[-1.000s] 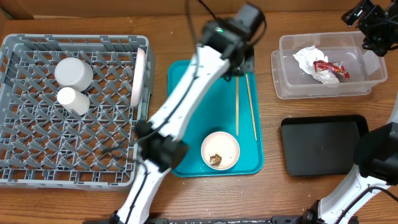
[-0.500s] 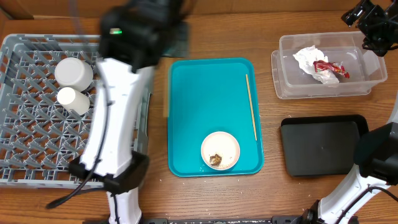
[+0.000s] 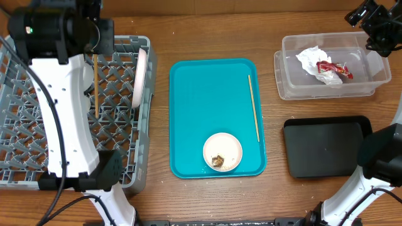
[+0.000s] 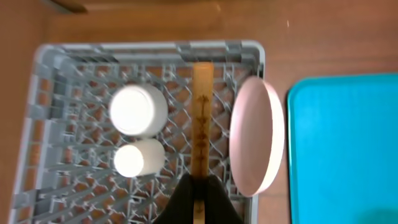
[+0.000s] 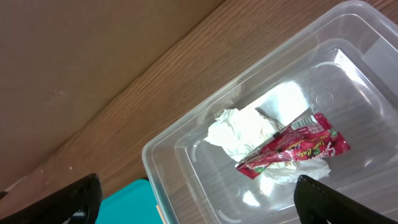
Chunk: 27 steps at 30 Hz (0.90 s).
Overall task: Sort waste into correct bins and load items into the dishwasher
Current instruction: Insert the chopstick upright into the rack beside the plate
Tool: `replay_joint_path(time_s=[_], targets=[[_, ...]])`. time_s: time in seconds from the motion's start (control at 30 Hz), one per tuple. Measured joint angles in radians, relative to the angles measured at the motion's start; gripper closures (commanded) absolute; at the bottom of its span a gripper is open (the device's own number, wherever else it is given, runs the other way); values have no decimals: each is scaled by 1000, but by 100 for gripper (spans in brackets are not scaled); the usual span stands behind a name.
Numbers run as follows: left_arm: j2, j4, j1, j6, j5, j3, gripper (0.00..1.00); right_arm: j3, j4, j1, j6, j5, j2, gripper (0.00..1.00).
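Nearest the robot, a white bowl [image 3: 222, 151] sits at the near end of the teal tray [image 3: 201, 107], with a small clump of brown food scraps [image 3: 218, 161] in its bottom. The black tray [image 3: 326, 145] lies to its right on the table [image 3: 220, 201]. Further back, a thin pale loose chopstick [image 3: 253, 108] lies lengthwise by the teal tray's right edge.

At the left, above the grey lattice rack [image 3: 119, 125], the left fingers [image 4: 183, 199] pinch the held chopstick [image 4: 202, 118] by its far end (light wood, a dark pattern down its face). Below it stand a white plate [image 4: 254, 143] on edge by the right wall, a larger bowl [image 4: 138, 110] and a small cup [image 4: 132, 159].

Farthest, the clear tub [image 3: 289, 85] holds a crumpled napkin [image 5: 242, 130] under a red-and-white wrapper [image 5: 292, 146]. The right fingers [image 5: 78, 199] hang spread wide above it, holding nothing.
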Motion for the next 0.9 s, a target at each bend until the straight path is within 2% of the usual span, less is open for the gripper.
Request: replay_joint_path(time_s=[0.17,0.53,0.9], targets=[[76,0,32,21,48,-60,96,0,0,0,0,0,0,0],[325,39,50,39,66,-70,96,0,0,0,0,0,0,0],[386,47,56,40,69,-74,96,0,0,0,0,0,0,0]])
